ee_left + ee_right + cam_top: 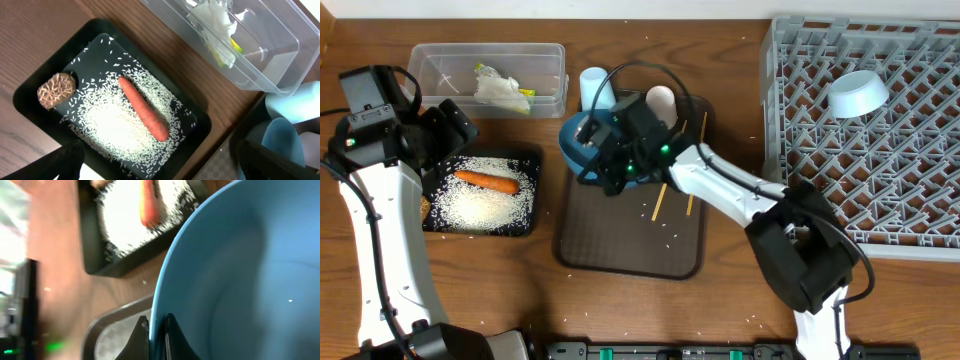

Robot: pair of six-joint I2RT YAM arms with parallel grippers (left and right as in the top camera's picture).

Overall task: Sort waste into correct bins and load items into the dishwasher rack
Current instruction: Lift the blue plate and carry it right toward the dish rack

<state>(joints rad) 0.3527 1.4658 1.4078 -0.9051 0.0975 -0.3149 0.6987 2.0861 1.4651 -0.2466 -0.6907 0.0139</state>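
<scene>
My right gripper [158,322] is shut on the rim of the dark-blue plate [240,270], one finger on each side. From above, the plate [575,140] is tilted at the brown tray's far left corner. My left gripper [167,167] hangs open over the black tray [35,85], which holds the carrot [144,107], rice [112,125] and a brown lump [56,90]. The clear tub [485,70] holds the tissue [215,15] and wrapper [227,47]. A white bowl [857,92] sits in the grey rack [910,190]. Chopsticks [660,200] lie on the brown tray.
A light-blue cup [595,88] and a white cup [660,100] stand at the far edge of the brown serving tray [620,250], close behind the plate. A few rice grains are scattered on the tray and table. The right arm stretches across the tray from the front right.
</scene>
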